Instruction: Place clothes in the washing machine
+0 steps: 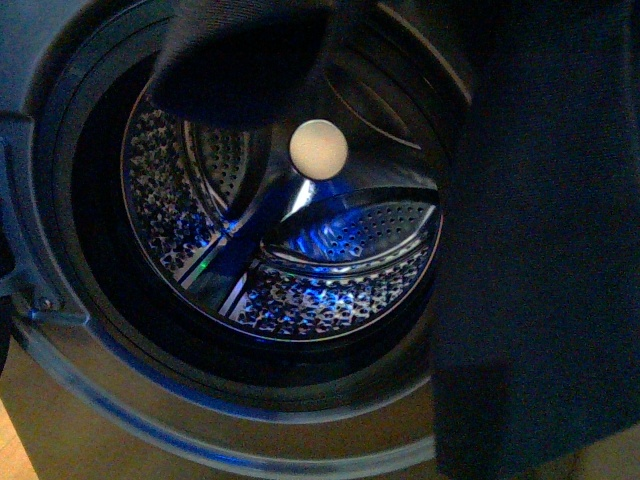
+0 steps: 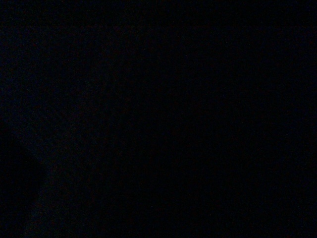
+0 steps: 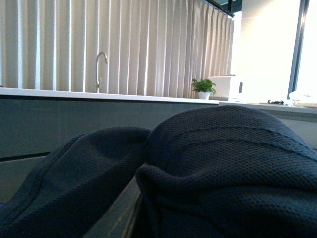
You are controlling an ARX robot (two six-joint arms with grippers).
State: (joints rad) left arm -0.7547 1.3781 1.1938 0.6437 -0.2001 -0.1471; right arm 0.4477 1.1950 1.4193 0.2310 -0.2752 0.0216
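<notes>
Before the washing machine (image 1: 70, 350) drum (image 1: 300, 290) hang clothes (image 1: 540, 250); fingers hidden, grip untellable.

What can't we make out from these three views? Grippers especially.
Left wrist view: dark, nothing readable.
Right wrist view: the dark garment drapes across the lower frame, hiding the right gripper; grasp unknown.
Front view: that garment hangs over the right side of the washing machine opening and a dark fold covers its top; the left gripper is not visible.
Right part of the drum: hidden behind the garment, front view.
</notes>
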